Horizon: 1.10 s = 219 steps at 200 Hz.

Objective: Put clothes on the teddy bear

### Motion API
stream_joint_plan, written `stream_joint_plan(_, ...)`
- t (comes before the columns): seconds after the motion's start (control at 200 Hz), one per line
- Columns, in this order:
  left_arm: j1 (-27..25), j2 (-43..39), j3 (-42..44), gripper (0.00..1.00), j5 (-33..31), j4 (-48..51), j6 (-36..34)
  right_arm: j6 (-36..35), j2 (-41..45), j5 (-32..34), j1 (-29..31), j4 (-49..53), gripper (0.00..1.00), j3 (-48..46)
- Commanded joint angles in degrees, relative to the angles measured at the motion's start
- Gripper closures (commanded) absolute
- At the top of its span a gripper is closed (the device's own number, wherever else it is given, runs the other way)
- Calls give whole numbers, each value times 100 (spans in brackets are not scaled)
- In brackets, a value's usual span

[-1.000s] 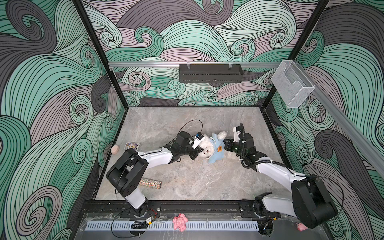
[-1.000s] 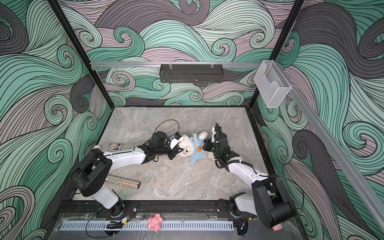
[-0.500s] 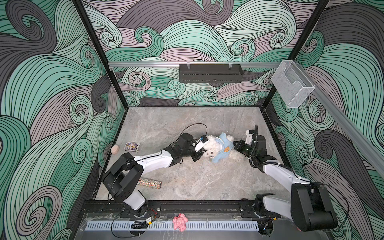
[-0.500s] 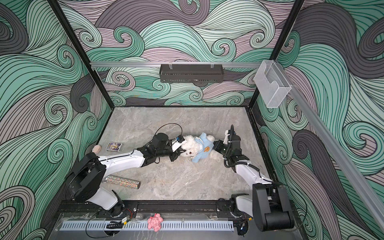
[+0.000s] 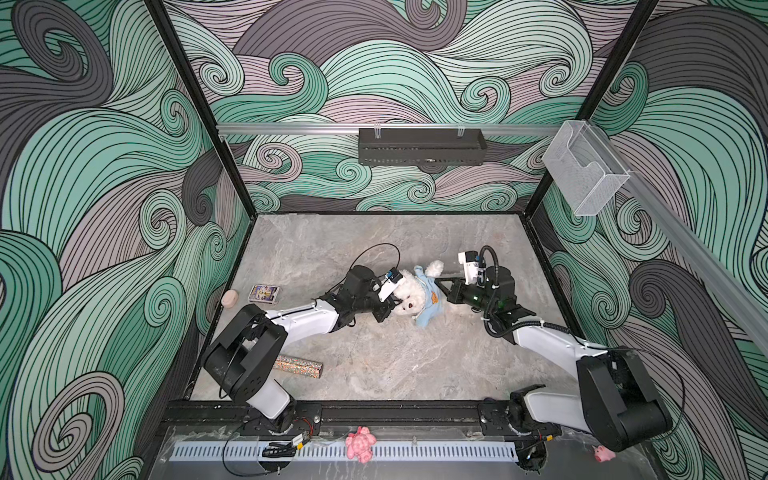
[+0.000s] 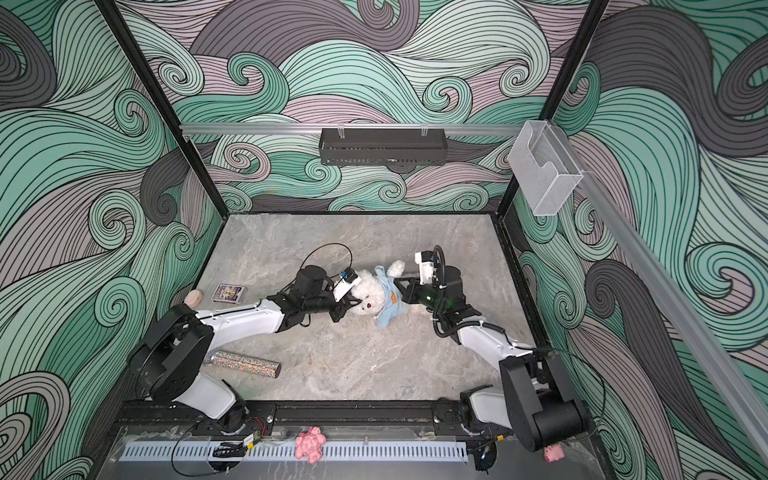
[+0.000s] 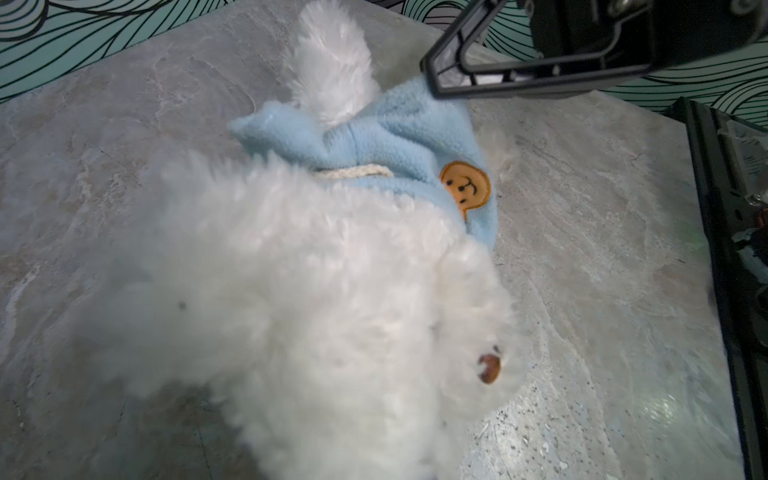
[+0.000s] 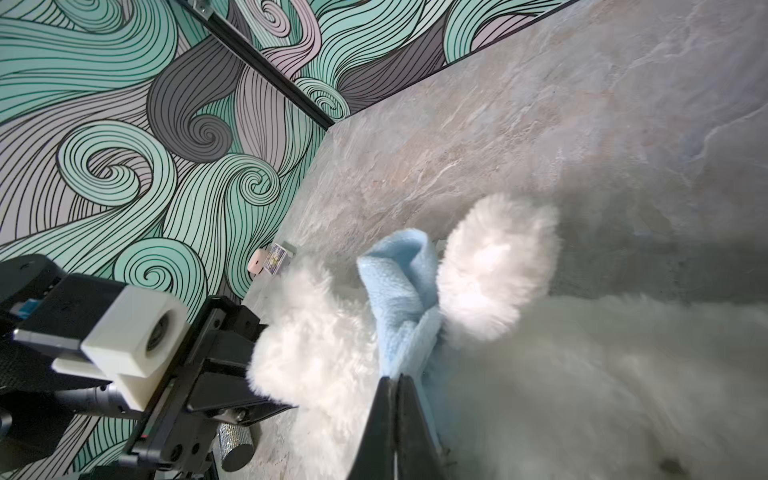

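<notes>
Now we are seeing our left gripper (image 5: 390, 308) clenching tight into the head fur of the fluffy white plush teddy bear (image 5: 409, 296), which is lying mid-table on the grey marbled tabletop (image 5: 374, 365). Our right gripper (image 8: 394, 380) is pinching, fully closed, the light-blue fleece hoodie (image 7: 395, 133) on the bear. Its round orange patch (image 7: 465, 187) is showing a drawn smiling face.

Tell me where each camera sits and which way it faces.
Both top views: high over the black front rail, looking down at the grey marbled table; both arms whole, fluffy white plush teddy bear between them.
Left wrist: on the left arm, facing across the bear toward the right pincer; own pincer unseen.
Right wrist: on the right arm, facing along its shut pincer toward the left pincer.
Shared: both wrist views show the bear's light-blue fleece top.
</notes>
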<state>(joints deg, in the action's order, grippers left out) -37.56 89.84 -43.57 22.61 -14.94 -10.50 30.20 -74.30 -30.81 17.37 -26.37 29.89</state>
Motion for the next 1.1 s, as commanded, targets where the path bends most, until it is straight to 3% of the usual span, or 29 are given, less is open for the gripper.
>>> stream_joint_plan(0.0, -137, 107, -201, 100, 30, 480, -310, -85, -34, 189, -1, -213, 95, 296)
stream_joint_plan(0.15, -191, 13, -135, 100, -35, 475, -371, -281, -125, 778, -30, 670, 80, 518)
stream_joint_plan(0.345, -225, -15, -134, 100, -98, 495, -488, -307, -425, 683, -172, 1605, 69, 919)
stream_joint_plan(0.425, -225, -9, -151, 100, -108, 507, -498, -434, -404, 751, -172, 1845, 69, 964)
stream_joint_plan(0.545, -232, -7, -152, 100, -141, 540, -501, -717, -178, 545, -144, 1900, 79, 831)
stream_joint_plan(0.86, -241, -17, -160, 100, -220, 607, -497, -1367, 700, 854, 181, 2138, 75, 402)
stream_joint_plan(1.09, -256, -16, -199, 100, -213, 624, -506, -1577, 250, 915, 267, 2267, 81, 606)
